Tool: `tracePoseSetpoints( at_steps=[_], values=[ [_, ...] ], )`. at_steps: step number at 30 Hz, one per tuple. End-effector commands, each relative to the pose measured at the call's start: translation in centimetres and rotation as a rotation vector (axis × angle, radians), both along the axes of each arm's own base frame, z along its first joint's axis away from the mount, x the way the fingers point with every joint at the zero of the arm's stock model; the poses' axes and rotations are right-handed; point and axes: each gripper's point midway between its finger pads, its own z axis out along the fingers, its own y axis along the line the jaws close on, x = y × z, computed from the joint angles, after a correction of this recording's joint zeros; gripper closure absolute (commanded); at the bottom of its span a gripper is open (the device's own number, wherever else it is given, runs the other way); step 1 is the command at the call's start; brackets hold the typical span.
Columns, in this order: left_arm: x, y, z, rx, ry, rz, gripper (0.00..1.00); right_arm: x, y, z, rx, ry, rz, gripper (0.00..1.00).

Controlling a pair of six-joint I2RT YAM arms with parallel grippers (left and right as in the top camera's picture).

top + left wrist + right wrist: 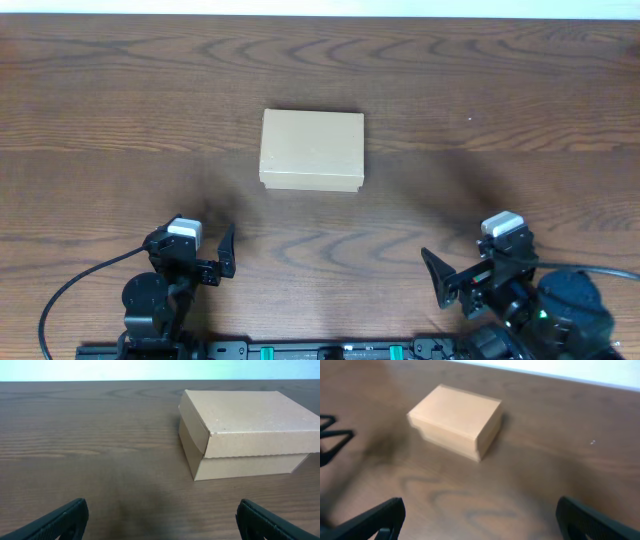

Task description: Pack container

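The container (311,148) is a small tan cardboard box, and it sits closed on the wooden table at the centre. It also shows in the left wrist view (250,430) ahead and to the right, and in the right wrist view (455,420) ahead and to the left. My left gripper (192,245) is open and empty near the front left, well short of the box; its jaws (160,520) are spread wide over bare wood. My right gripper (480,258) is open and empty at the front right, with its jaws (480,517) wide apart.
The dark wood table (500,90) runs to a far edge against a pale wall (320,6). A black cable (70,290) loops at the front left. The left arm's fingers (332,440) show at the left edge of the right wrist view.
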Motion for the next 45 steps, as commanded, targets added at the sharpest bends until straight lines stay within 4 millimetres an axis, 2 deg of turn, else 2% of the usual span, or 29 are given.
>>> tracePoseSetpoints(
  at_steps=[1,9,14,19,45],
  values=[
    [0.0,0.1,-0.9,-0.01,0.017,0.007,0.05,1.0,-1.4,-3.2,-0.076,-0.049,-0.065,0.01],
    [0.0,0.1,-0.9,-0.01,0.017,0.007,0.05,2.5,-1.2,-10.2,-0.058,-0.102,-0.094,0.01],
    [0.0,0.1,-0.9,-0.01,0.017,0.007,0.05,3.2,-0.7,-12.9,-0.011,-0.121,-0.108,0.01],
    [0.0,0.1,-0.9,-0.01,0.017,0.007,0.05,3.4,-0.6,-15.3,0.009,-0.067,-0.127,0.01],
    [0.0,0.1,-0.9,-0.01,0.017,0.007,0.05,3.4,-0.5,-15.5,0.017,-0.063,-0.124,0.01]
  ],
)
